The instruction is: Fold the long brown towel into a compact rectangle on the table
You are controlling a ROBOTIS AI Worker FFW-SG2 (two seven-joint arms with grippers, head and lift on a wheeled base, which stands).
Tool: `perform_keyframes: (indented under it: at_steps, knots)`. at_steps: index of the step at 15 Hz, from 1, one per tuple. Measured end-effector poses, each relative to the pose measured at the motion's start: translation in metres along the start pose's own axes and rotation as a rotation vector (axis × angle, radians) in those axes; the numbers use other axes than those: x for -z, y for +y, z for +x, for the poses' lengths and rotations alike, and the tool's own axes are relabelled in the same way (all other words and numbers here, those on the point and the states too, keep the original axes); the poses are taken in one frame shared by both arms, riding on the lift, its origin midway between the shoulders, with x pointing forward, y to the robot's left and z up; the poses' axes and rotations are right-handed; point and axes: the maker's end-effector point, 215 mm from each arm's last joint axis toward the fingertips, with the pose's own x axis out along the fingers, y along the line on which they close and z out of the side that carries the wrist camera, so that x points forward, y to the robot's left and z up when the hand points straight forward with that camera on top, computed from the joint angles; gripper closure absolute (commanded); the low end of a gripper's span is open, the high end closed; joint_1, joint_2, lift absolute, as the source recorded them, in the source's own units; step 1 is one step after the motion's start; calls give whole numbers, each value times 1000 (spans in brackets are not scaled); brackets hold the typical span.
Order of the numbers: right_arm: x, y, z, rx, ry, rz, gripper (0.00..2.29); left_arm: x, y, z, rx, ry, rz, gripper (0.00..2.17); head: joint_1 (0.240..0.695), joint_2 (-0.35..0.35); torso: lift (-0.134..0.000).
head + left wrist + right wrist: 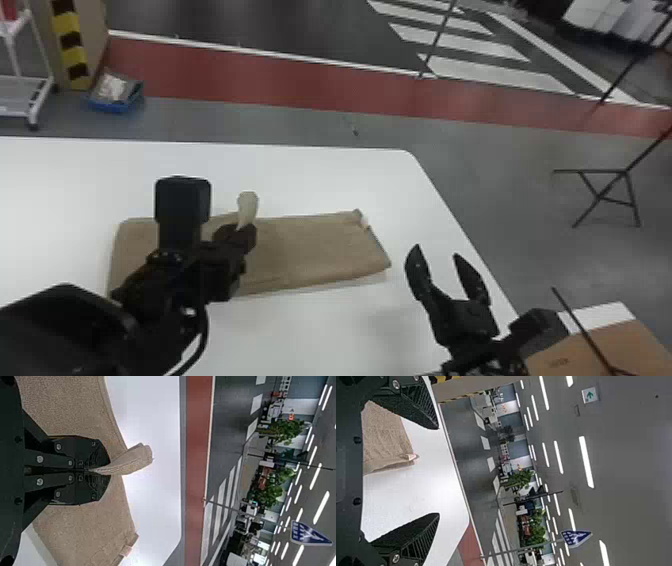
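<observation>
Towel of brown woven cloth lies as a long flat band on the smooth white counter, a fold near its far edge pinched between the black fingers of the left gripper. The black right gripper, fingers parted, stands off the towel's end. Best, probably, to lift low and evenly, squaring edges before letting go.

The left gripper pinches tight; the right gripper (fingers well apart) gapes.
</observation>
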Motion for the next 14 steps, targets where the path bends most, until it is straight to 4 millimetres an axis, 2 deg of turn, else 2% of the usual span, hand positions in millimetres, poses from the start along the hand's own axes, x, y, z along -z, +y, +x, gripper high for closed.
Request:
perform_keyframes:
  at_steps: [2,4,5,7,10,12,14]
  knots:
    - [5,-2,3,-9,3,9,113,0,-5,9,-22,-18,-18,1318,695,-350,-123]
    - [12,-8,3,-4,8,20,113,-8,-20,18,-20,-64,-38,164,695,-350,-123]
    - [13,-12,2,2,7,23,113,-8,-33,22,8,-76,-47,-1,695,-350,-123]
    - [10,-16,1,7,-3,26,113,-3,-55,25,66,-67,-67,22,695,-350,-123]
    - [-7,-6,0,-9,-36,21,117,-2,-60,23,101,-62,-90,36,695,-350,-123]
    - [-11,7,3,-21,-43,27,215,-5,-48,19,88,-71,-96,39,695,-350,-123]
    - [-5,26,11,-41,-26,35,289,-6,-13,13,41,-84,-85,157,695,-350,-123]
